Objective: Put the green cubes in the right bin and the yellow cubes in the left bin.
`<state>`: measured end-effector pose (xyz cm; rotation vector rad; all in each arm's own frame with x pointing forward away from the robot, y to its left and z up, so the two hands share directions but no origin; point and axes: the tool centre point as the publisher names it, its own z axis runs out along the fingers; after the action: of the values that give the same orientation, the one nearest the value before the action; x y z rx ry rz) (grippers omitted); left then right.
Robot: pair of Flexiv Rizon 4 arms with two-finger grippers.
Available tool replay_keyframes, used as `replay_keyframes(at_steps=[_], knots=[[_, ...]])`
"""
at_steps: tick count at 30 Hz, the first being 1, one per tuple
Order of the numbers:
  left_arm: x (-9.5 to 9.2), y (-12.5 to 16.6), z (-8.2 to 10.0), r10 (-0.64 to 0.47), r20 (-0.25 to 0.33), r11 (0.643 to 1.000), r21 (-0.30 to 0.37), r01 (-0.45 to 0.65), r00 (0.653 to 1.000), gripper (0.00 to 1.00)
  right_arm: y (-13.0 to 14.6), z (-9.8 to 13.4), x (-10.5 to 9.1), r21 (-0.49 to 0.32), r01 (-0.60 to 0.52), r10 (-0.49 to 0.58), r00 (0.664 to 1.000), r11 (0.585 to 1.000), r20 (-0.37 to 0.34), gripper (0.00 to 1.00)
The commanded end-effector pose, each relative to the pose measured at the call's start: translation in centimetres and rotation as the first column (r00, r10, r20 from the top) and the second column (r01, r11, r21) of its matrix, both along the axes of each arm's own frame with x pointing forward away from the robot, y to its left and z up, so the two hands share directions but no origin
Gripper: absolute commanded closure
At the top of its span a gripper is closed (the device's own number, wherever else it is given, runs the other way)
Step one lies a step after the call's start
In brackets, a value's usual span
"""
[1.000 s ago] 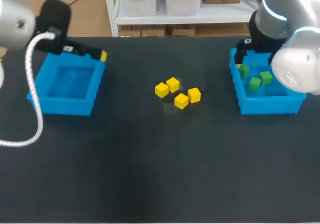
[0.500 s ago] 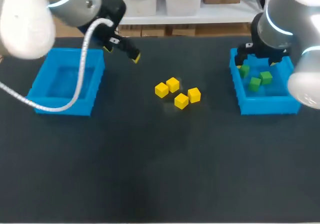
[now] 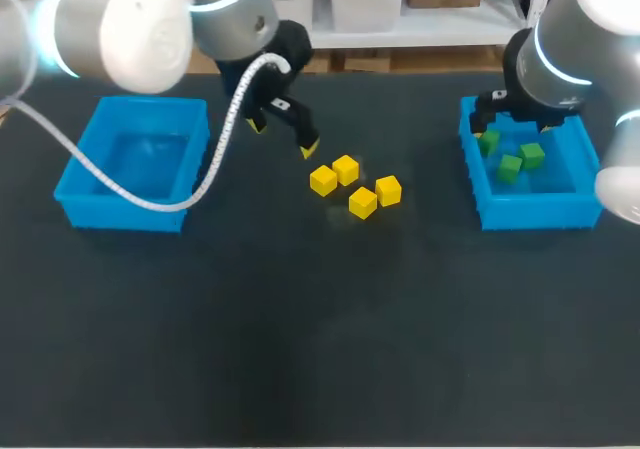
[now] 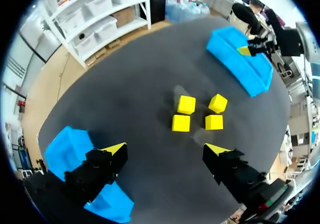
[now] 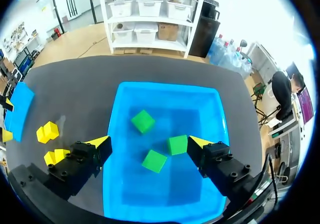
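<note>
No readable writing in any view.
The yellow cubes (image 3: 363, 202), green cubes (image 3: 510, 168), left bin (image 3: 130, 212), right bin (image 3: 530, 212) and table (image 3: 320, 349) show plain surfaces, with no legible letters, numbers or signs.

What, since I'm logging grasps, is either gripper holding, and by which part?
Nothing: left gripper open near the yellow cubes, right gripper open over the right bin.

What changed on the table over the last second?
The left gripper swung from the left bin to the middle, open and empty beside the four yellow cubes. The right gripper stayed open over the right bin. The three green cubes, yellow cubes and bins did not move.
</note>
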<state>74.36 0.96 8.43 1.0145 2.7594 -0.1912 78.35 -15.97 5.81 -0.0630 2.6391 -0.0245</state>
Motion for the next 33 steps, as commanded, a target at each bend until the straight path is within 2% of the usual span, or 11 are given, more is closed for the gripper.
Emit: replay_keyframes(at_steps=[1,8,13,21,27,33], knots=[[0.6,-1.4,-1.2,-0.021,-0.094,0.997,0.074,0.028,0.995,0.0,-0.1,-0.1,-0.3,0.0,0.001,-0.001,1.0,1.0,0.023,0.0],[-0.5,-3.2,-2.5,-0.06,-0.133,0.994,0.079,0.071,0.989,0.0,-0.1,-0.1,-0.3,0.0,0.001,-0.001,1.0,1.0,0.023,0.0],[-1.4,-4.0,-4.1,-0.082,-0.175,0.991,0.094,0.1,0.981,0.0,-0.1,-0.1,-0.3,0.0,0.001,-0.001,1.0,1.0,0.023,0.0],[-1.5,-4.3,-6.7,-0.079,-0.225,0.988,0.109,0.106,0.971,0.0,-0.1,-0.1,-0.3,0.0,0.001,-0.001,1.0,1.0,0.023,0.0],[-1.1,-4.2,-7.8,-0.057,-0.229,0.987,0.133,0.09,0.972,0.0,-0.1,-0.1,-0.3,0.0,0.001,-0.001,1.0,1.0,0.023,0.0],[-0.4,-3.9,-8.3,-0.013,-0.209,0.988,0.148,0.045,0.978,0.0,-0.1,-0.1,-0.3,0.0,0.001,-0.001,1.0,1.0,0.023,0.0]])
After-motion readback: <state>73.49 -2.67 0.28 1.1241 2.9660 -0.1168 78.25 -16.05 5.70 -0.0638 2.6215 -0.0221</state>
